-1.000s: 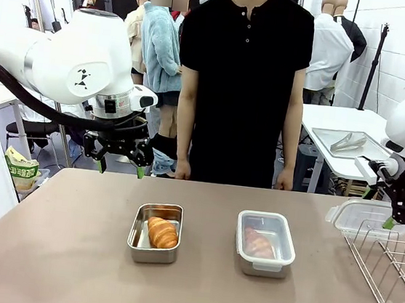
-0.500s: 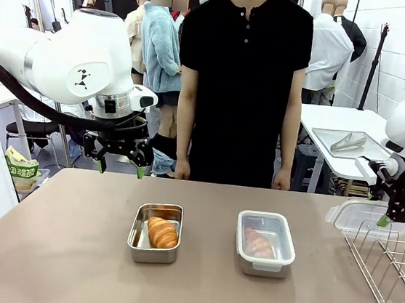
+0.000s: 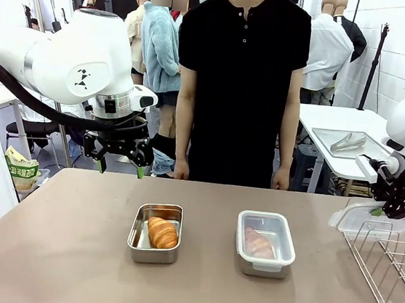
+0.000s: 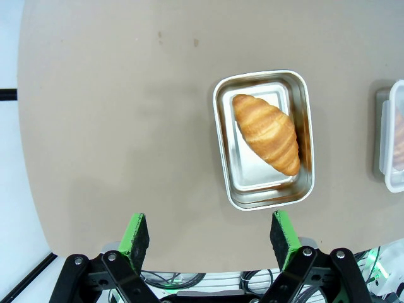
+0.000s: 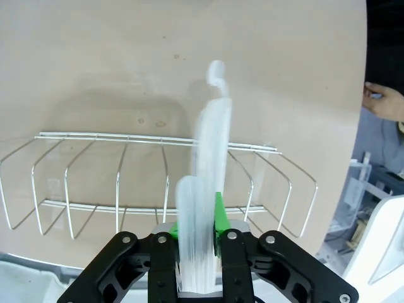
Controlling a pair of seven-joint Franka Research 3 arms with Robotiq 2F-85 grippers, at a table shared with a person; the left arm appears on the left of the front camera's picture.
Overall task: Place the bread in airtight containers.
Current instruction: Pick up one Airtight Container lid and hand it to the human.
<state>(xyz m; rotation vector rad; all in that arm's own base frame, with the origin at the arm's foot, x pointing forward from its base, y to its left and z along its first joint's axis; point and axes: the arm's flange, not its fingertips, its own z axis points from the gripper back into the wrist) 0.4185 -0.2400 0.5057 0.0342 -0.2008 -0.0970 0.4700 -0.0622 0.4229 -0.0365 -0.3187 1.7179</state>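
Observation:
An open steel tin (image 3: 153,253) holds a golden croissant (image 3: 162,232) at the table's middle. To its right stands a second tin (image 3: 282,259) with its clear lid on and a croissant (image 3: 256,242) dimly visible inside. My left gripper (image 3: 121,161) hangs open above the far left edge; in its wrist view it (image 4: 209,237) looks down on the tin (image 4: 218,129) and croissant (image 4: 268,134). Far right, my right gripper (image 3: 389,210) is shut on a loose translucent lid (image 3: 356,213), seen edge-on (image 5: 206,183) between its pads (image 5: 219,214).
A wire rack (image 3: 387,267) stands at the table's right end, just under the held lid; it also lies below my right gripper (image 5: 145,183). A person stands at the far side, hands down (image 3: 182,170). The lidded tin's edge (image 4: 392,136) shows beside the open one.
My right gripper has closed on the loose lid at the right end. The left arm, both tins and the croissants have not moved.

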